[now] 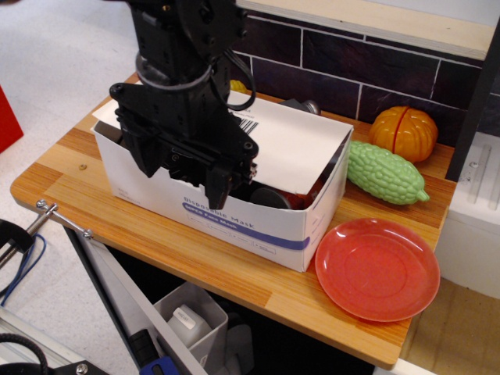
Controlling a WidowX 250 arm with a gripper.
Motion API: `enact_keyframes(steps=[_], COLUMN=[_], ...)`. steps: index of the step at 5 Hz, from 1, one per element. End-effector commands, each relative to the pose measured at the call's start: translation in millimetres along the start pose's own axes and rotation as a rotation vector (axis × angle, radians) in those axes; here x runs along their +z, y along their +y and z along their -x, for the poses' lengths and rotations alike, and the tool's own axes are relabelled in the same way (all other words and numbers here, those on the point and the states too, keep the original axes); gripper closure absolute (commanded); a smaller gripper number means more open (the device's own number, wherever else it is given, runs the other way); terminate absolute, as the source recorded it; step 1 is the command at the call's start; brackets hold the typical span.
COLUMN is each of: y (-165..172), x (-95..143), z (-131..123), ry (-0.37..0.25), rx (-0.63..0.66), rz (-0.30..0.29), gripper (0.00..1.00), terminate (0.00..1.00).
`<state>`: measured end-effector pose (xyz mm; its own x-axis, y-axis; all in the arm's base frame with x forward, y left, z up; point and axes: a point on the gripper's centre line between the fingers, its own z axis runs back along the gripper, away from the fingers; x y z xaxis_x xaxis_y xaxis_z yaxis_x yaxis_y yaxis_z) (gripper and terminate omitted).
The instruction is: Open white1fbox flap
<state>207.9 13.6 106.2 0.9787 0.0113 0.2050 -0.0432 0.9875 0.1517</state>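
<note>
The white1fbox (234, 225) is a long white carton with a blue stripe and blue "Disposable Face Mask" print. It lies on the wooden table (234, 269), left of centre. Its flap (293, 148), a wide white panel with a small black barcode (247, 125), lies slanted over the top of the carton, hinged at the back. A gap along the front edge shows dark and red items inside (273, 197). My black gripper (183, 178) hangs over the carton's front left part with its fingers spread apart, open and holding nothing. The fingertips (219, 190) are at the level of the front rim.
A red plate (377, 268) lies right of the carton near the front edge. A green bumpy gourd (384, 173) and an orange pumpkin (404, 133) sit behind it, by the dark tiled wall. A small grey bin (191, 320) stands below the table. A clamp (47, 209) sticks out at the left corner.
</note>
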Motion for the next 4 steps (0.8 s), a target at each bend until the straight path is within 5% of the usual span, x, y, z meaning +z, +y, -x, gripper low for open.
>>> enact_keyframes(steps=[1,4], y=[0,-5], x=[0,-14], z=[0,-2], ry=[0.000,-0.020], rx=[0.000,-0.051], rz=[0.000,0.100], gripper=[0.00,0.00], terminate=[0.00,0.00])
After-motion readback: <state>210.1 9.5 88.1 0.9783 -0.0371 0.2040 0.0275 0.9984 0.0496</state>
